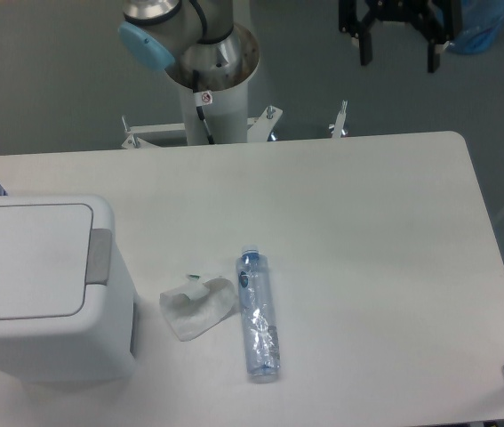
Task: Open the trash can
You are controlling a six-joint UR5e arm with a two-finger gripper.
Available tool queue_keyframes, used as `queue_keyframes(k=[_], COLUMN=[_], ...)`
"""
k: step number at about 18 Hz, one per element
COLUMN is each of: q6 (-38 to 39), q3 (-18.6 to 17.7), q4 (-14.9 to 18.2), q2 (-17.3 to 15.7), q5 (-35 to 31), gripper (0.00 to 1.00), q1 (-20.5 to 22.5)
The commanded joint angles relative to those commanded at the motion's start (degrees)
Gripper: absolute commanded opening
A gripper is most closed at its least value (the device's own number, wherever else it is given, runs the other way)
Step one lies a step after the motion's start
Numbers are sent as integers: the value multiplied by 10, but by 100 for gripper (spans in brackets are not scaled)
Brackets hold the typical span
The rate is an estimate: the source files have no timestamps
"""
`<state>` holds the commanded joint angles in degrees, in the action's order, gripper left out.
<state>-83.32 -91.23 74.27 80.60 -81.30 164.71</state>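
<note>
White tabletop (358, 231) is seen from above. At the left edge the trash can (43, 285) is found, lid down, grey push tab (100, 256) facing right. Just beside it a crumpled wrapper (196, 307) and a clear plastic bottle (259, 313) are laid flat. Far upper right, beyond the tabletop, the hand (397, 52) is held spread apart, nothing gripped or touched.

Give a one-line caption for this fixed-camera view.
Open gripper raised beyond the table; trash can lid down, crumpled wrapper and plastic bottle beside it.

even soft overhead light, faint shadows, mild glare on the table (367, 231), slightly soft focus
</note>
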Motion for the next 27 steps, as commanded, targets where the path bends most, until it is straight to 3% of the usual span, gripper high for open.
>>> queue_keyframes(k=[7, 10, 16, 20, 27], q6=[7, 61, 152, 267, 492], q3=[2, 5, 2, -4, -9], q4=[-6, -34, -38, -47, -135], q2=[6, 16, 18, 22, 45], q5=[17, 51, 51, 51, 50], gripper=[100, 100, 100, 100, 100], q1=[-4, -5, -25, -68, -144])
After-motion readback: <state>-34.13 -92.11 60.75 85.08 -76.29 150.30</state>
